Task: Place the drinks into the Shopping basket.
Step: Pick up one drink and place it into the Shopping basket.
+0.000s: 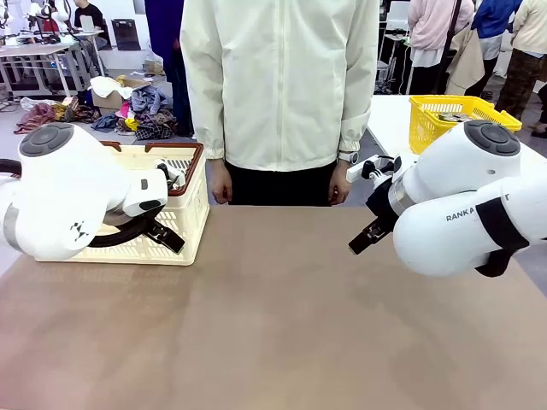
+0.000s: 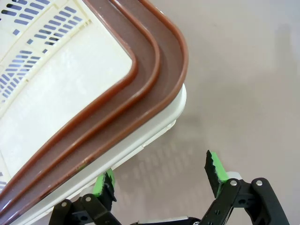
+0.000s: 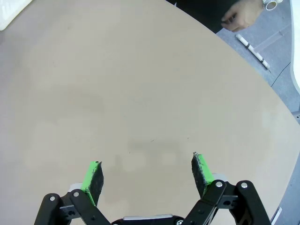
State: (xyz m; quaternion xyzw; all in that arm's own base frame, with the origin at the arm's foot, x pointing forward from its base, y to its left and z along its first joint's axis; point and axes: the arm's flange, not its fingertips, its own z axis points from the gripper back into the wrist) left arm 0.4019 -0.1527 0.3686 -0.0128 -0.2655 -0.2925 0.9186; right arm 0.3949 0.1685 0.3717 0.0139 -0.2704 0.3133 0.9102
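The broad brown desk (image 1: 273,333) lies bare across its middle. A person in a pale zip jacket (image 1: 282,85) stands at its far edge with both hands hanging low. I cannot tell where the drinks are, so the relation that matters is how each of my arms stands to the large cream-white plastic lattice Shopping basket (image 1: 193,224) with the reddish-brown rim.

The basket sits on my left side of the desk, with its short side running away toward the person. My left arm crosses in front of it. In the left wrist view the rounded rim corner (image 2: 157,70) comes right up to my left gripper (image 2: 159,176). That gripper is spread wide and empty, and one green pad (image 2: 104,182) is half hidden behind the basket's white edge.

My right gripper (image 3: 146,171) is also spread wide with nothing between its pads. It hangs above plain desk, well apart from the basket on the opposite side. The person's hand (image 3: 241,16) is beyond it at the rim.

I judge the left arm much the nearer for any drop into the basket, while the right arm would have to reach across the middle.
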